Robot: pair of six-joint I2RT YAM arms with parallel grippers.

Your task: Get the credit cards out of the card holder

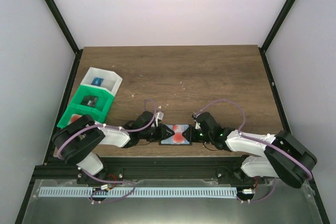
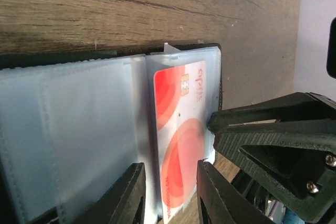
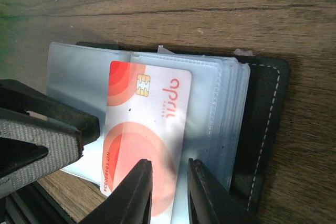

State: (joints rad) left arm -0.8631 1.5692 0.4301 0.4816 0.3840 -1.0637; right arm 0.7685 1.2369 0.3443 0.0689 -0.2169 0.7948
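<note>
The card holder (image 1: 169,127) lies open near the table's front edge, between both grippers. Its black cover (image 3: 262,119) and a stack of clear sleeves (image 3: 226,108) show in the right wrist view. One red-and-white credit card (image 3: 144,114) lies on the sleeves, with a corner sticking out over the wood. My right gripper (image 3: 169,163) stands narrowly open over the card's long edge, one finger above the card and one above the sleeves. My left gripper (image 2: 169,167) is open too, straddling the card (image 2: 181,108) and a clear sleeve (image 2: 79,129). Other credit cards are hidden.
A green bin (image 1: 86,106) and a white bin (image 1: 102,80) stand at the table's left side, each with small items inside. The black frame rail (image 1: 168,163) runs just in front of the holder. White walls close in the table.
</note>
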